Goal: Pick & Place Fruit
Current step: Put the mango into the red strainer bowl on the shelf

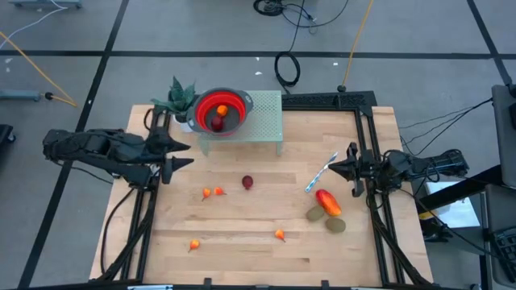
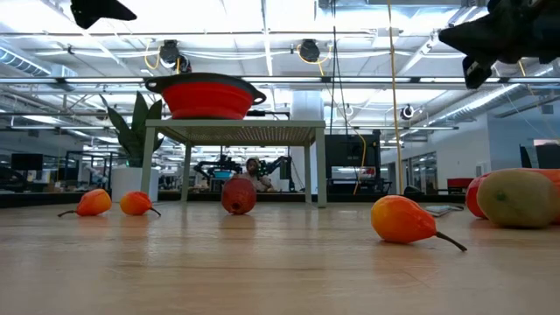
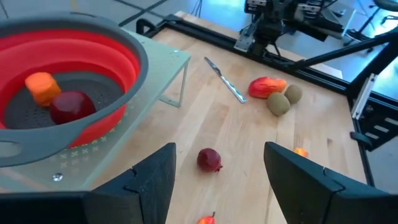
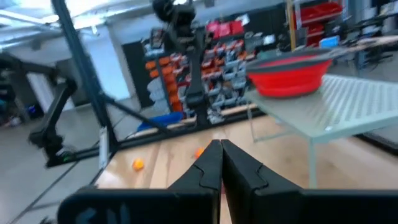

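Your left gripper [image 1: 184, 155] hangs released beside the bowl [image 1: 242, 103] — two fruits already inside. Next, draw it back left, away from the dark red fruit [image 1: 247, 183] mid-table — and close. Right gripper [image 1: 332, 168] moves inward, clenched.

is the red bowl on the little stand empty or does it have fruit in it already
Not empty. The round red bowl with grey rim holds two pieces: a small orange piece and a dark red round fruit, seen from above and from the left wrist.
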{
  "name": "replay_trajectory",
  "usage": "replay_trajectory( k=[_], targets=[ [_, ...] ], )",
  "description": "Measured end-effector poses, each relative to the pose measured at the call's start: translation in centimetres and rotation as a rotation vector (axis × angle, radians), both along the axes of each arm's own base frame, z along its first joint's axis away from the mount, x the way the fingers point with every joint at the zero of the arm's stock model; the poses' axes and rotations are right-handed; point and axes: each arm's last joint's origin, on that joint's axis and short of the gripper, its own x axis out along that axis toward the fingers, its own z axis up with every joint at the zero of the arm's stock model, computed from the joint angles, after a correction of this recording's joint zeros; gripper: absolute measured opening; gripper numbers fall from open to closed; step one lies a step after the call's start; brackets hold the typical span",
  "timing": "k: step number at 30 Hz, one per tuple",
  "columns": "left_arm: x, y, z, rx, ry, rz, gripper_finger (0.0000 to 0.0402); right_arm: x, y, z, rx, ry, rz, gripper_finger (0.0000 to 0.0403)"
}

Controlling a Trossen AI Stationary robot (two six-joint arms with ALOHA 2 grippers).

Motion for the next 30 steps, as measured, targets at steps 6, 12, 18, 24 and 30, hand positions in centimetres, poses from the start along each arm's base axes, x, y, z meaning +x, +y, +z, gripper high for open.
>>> replay_trajectory(
  k=[6, 12, 18, 24, 30],
  targets=[
    [-2.1, 0.4, -0.5, 0.037, -0.055, -0.018, 0.0243, 1.1, 0.2, 0.5, 0.002, -0.040, -0.007, 0.0000],
    [-4.0, 0.8, -1.5, 0.037, -0.108, -0.021, 0.0243, 2.4, 0.5, 0.9, 0.008, -0.069, -0.007, 0.0000],
    [-5.0, 1.0, -3.0, 0.035, -0.173, -0.039, 0.0243, 3.3, 0.6, 1.2, 0.015, -0.103, -0.007, 0.0000],
    [-5.5, 1.0, -4.6, 0.011, -0.218, -0.096, 0.0243, 4.0, 0.8, 3.4, 0.015, -0.105, -0.005, 0.0000],
    [-5.5, 0.7, -6.3, -0.012, -0.256, -0.179, 0.0243, 5.0, 1.0, 6.6, -0.008, 0.005, -0.004, 0.0000]
  ],
)
